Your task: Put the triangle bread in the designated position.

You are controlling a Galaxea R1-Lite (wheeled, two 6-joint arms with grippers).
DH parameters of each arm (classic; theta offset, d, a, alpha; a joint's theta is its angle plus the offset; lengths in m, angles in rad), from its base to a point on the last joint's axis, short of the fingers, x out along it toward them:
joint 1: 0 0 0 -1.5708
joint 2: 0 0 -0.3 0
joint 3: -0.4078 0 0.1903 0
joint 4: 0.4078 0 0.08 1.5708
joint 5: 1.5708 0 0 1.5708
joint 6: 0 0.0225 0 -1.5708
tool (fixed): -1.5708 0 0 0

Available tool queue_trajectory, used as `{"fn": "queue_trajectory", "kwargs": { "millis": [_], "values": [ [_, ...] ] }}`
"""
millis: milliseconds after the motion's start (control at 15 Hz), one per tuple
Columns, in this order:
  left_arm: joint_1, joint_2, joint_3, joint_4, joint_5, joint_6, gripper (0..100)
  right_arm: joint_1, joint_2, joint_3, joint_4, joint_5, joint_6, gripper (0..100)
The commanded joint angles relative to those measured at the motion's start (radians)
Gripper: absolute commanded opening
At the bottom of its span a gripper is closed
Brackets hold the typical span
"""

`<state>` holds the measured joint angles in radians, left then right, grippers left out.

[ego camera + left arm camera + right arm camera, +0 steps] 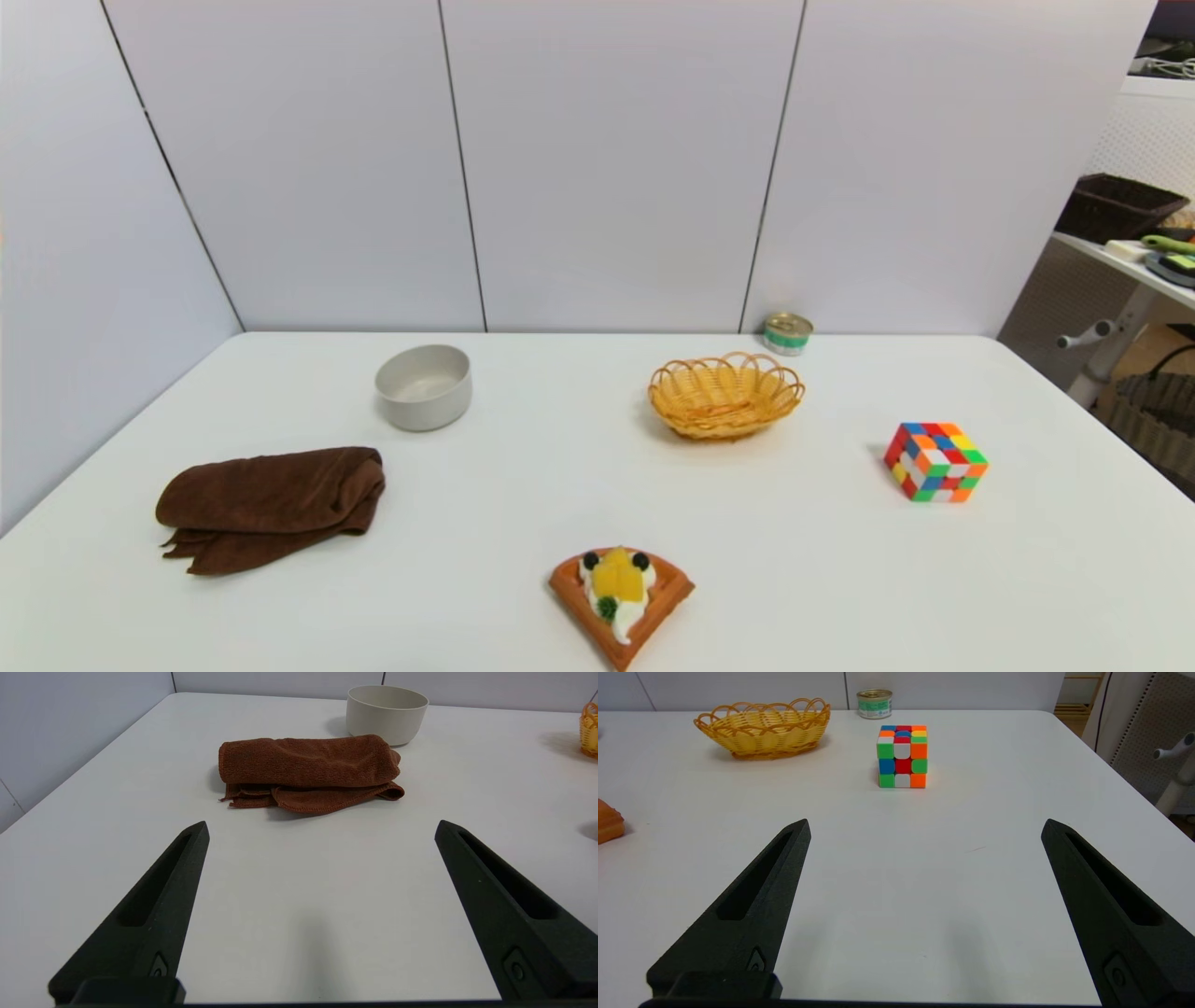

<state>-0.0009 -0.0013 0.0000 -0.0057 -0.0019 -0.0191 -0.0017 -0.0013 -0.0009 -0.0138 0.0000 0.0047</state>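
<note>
On table (pixel 840 579): one triangle bread (pixel 621 602), one basket (pixel 726 395); left claw (pixel 321 828), right claw (pixel 924 826) spread, empty.

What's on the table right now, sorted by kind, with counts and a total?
Food, triangle bread: 1
Containers, bowl, woven basket, tin can: 3
Cloth, brown towel: 1
Toy, puzzle cube: 1
Total: 6
Left gripper and right gripper are low over the table's near edge, jaws open, holding nothing.
</note>
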Motion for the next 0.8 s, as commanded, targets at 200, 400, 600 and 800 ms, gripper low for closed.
{"fn": "queue_trajectory", "kwargs": {
  "millis": [200,400,600,800],
  "values": [
    [0.001,0.001,0.000,0.000,0.000,-0.001,100,0.000,0.001,0.001,0.000,0.000,0.000,100],
    [0.001,0.001,0.000,0.000,0.000,-0.001,100,0.000,0.001,0.001,-0.002,0.000,0.000,100],
    [0.001,0.063,-0.021,-0.005,0.002,0.016,100,0.000,0.001,-0.001,-0.002,0.000,0.000,100],
    [-0.001,0.256,-0.160,-0.005,-0.003,0.146,100,0.000,0.001,-0.001,-0.002,0.000,0.000,100]
  ]
}}
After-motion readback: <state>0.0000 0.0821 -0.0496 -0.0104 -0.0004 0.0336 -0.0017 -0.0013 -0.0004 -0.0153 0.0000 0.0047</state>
